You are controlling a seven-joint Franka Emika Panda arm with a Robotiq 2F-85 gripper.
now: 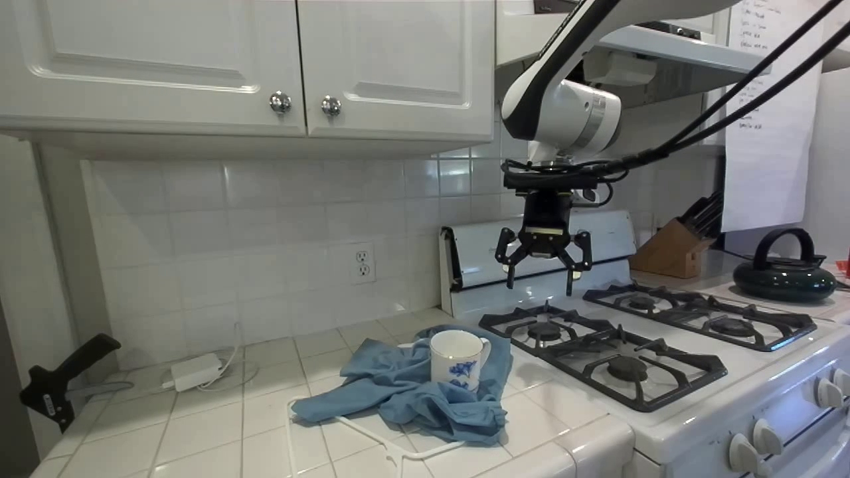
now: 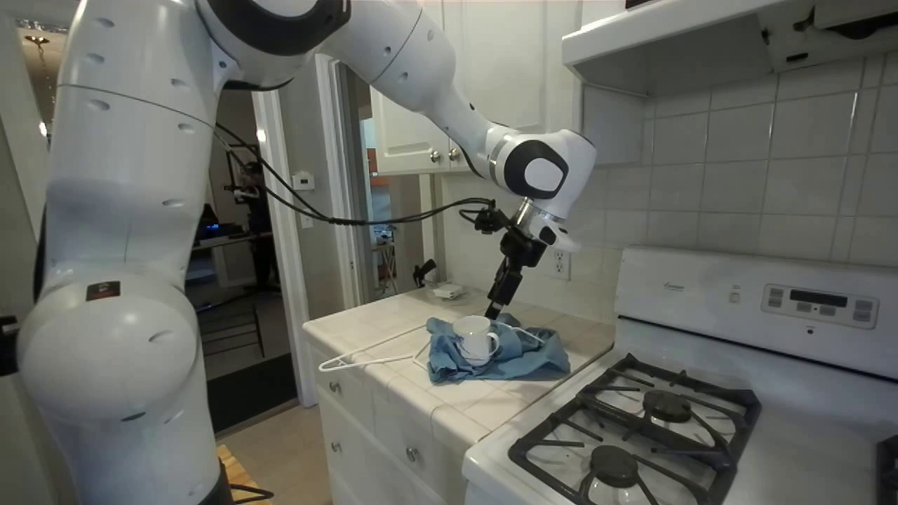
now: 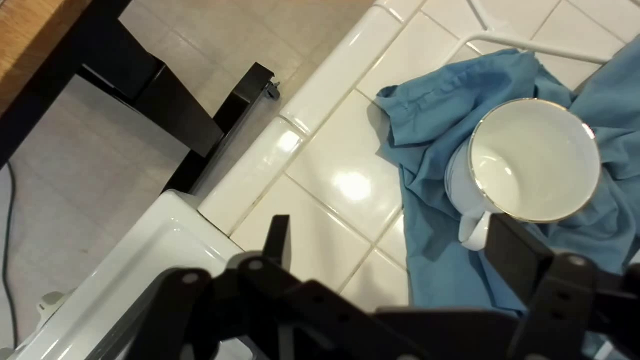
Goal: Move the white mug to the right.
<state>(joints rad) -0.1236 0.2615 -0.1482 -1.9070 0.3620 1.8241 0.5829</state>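
The white mug [image 1: 455, 360] with blue flower print stands upright on a crumpled blue cloth [image 1: 475, 415]. It also shows in an exterior view [image 2: 475, 338] and in the wrist view [image 3: 540, 160], where its gold rim and open top face the camera. My gripper [image 1: 540, 282] is open and empty, with its fingers pointing down, above the mug's level and apart from it. In the wrist view the gripper [image 3: 392, 242] has its fingers spread wide, and the right finger covers part of the mug's handle. The gripper's tip shows just behind the mug in an exterior view [image 2: 495, 308].
A white hanger [image 1: 392, 450] lies under the cloth on the tiled counter [image 1: 206, 425]. The stove with black grates [image 1: 627, 368] adjoins the counter. A dark kettle [image 1: 785, 272] and a knife block [image 1: 674, 247] stand beyond it. A white adapter [image 1: 194, 372] lies near the wall.
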